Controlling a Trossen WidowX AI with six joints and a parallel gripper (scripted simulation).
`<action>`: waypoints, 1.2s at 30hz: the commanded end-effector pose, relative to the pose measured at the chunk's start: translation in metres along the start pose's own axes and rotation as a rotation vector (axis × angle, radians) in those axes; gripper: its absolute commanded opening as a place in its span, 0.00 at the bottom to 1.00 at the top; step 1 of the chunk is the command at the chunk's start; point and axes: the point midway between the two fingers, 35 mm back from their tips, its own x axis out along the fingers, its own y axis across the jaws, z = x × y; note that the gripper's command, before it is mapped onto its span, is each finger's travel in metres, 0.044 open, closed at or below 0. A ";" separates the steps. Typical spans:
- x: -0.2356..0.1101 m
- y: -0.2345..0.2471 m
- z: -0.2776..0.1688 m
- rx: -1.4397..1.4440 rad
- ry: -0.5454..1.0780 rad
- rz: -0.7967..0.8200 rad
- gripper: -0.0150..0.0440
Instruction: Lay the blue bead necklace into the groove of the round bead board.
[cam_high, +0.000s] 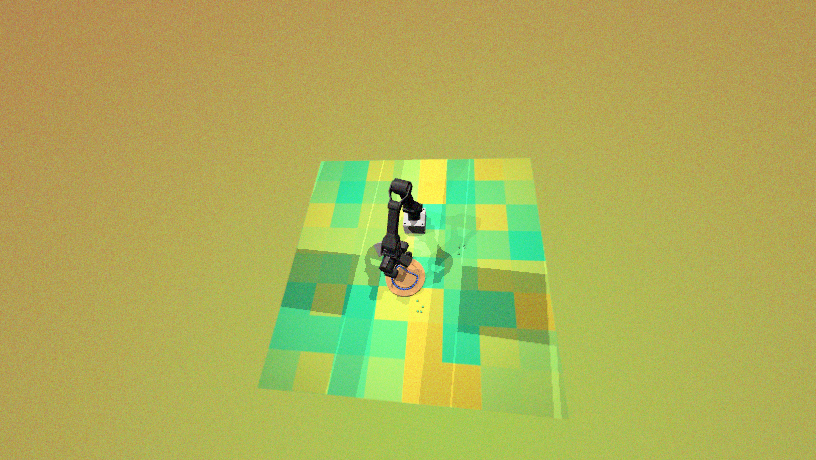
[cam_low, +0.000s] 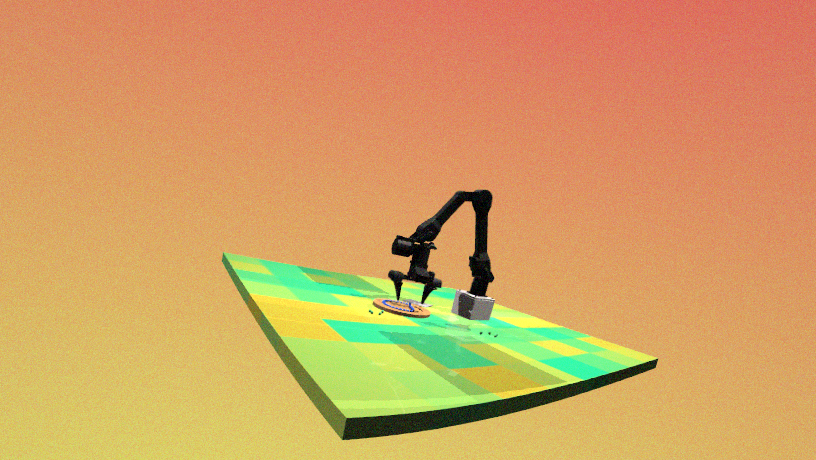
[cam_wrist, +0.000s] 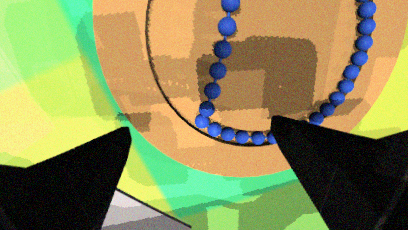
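necklace (cam_wrist: 218, 70) partly behind fingertip (cam_wrist: 320, 150)

Checkered table (cam_low: 400, 394) carries bead board (cam_low: 420, 312), arm base (cam_low: 482, 310).

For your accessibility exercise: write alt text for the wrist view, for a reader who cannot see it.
A blue bead necklace lies on a round tan bead board, partly along its dark groove, partly straying across the middle. Two black fingertips of the open gripper stand wide apart in the foreground, holding nothing.
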 end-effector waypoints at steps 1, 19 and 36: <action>-0.001 0.000 0.000 -0.004 0.002 0.000 1.00; -0.034 -0.024 0.106 0.552 -0.009 0.000 0.46; -0.026 -0.026 0.106 0.546 -0.012 -0.008 0.46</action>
